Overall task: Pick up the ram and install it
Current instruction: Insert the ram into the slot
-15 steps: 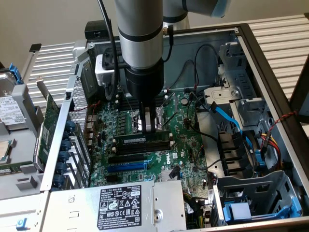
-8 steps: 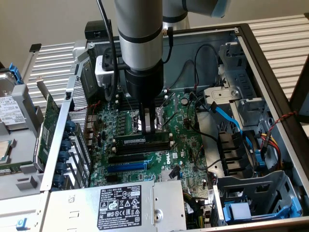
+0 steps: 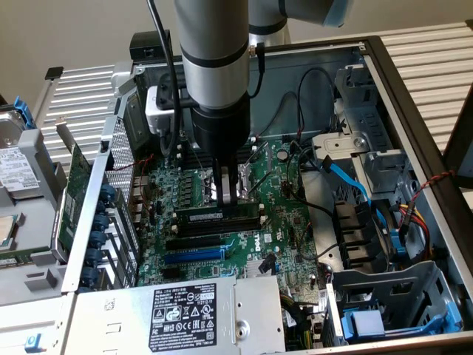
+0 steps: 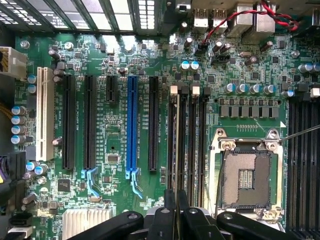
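Pincer (image 3: pixel 228 194) (image 4: pixel 176 212) is down inside the open case (image 3: pixel 414 126), clamped on the ram (image 3: pixel 201 215) (image 4: pixel 178 150). Fingers (image 4: pixel 167 220) pinch the stick's top edge, roughly mid-length.

Ram stands upright on edge in a black memory slot (image 3: pixel 222 224), pale label showing on its face. From the wrist view it's edge-on, a thin pale line running along the slot bank (image 4: pixel 192 140), on the bank's side nearest the expansion slots. White end clips (image 4: pixel 174 90) sit at the far end of the bank. Can't tell if the stick is fully seated or the clips latched.

On the bank's other side, just beside it: CPU socket (image 4: pixel 246 177), open, contacts exposed. On the ram's side: a black expansion slot, then a blue slot (image 3: pixel 194 255) (image 4: pixel 132 125), then more black slots, then a white slot (image 4: pixel 43 115) near the motherboard (image 3: pixel 284 222) edge.

Further out: labelled power supply (image 3: pixel 185 310) along the case's near edge, and a blue cable (image 3: pixel 347 177) curving toward the drive bays on the exterior view's right. A green card (image 3: pixel 74 192) stands just outside the case wall on the exterior view's left. Case sits on a slatted bench (image 3: pixel 421 52).
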`<state>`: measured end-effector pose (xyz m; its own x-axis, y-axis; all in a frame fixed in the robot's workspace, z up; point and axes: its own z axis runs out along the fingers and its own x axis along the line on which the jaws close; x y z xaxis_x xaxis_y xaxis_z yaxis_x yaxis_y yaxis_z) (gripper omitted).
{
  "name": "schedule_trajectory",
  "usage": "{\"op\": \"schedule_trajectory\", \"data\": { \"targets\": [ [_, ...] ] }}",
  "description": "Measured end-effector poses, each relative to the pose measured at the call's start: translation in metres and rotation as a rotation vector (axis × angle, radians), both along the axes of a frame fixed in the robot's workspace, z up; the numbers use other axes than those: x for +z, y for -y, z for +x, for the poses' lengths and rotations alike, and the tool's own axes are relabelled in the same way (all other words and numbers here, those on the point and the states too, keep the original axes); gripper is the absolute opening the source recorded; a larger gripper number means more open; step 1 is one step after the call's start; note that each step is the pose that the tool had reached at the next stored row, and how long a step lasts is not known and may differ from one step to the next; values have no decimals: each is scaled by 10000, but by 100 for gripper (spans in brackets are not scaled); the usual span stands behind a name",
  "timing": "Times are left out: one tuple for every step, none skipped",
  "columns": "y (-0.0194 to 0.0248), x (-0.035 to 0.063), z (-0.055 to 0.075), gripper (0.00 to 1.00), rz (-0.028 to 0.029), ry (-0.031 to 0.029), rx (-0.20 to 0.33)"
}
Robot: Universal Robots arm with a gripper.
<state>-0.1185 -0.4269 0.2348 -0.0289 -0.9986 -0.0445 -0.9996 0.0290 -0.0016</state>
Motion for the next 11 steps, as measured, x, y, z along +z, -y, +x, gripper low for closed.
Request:
{"op": "schedule_trajectory", "data": {
  "targets": [
    [0,-2,0,13,0,0,0],
    [0,-7,-1,13,2,2,-1],
    [0,-10,-2,13,1,1,-1],
    [0,-12,-3,13,0,0,-2],
    [0,-14,-4,13,0,0,-2],
    [0,-16,-7,13,-1,0,-3],
    [0,-18,-7,13,0,0,-4],
    [0,-21,-7,13,0,0,-3],
    [0,-23,-7,13,0,0,-3],
    [0,-26,-7,13,1,1,-3],
    [0,-28,-7,13,1,3,-3]
  ]
}}
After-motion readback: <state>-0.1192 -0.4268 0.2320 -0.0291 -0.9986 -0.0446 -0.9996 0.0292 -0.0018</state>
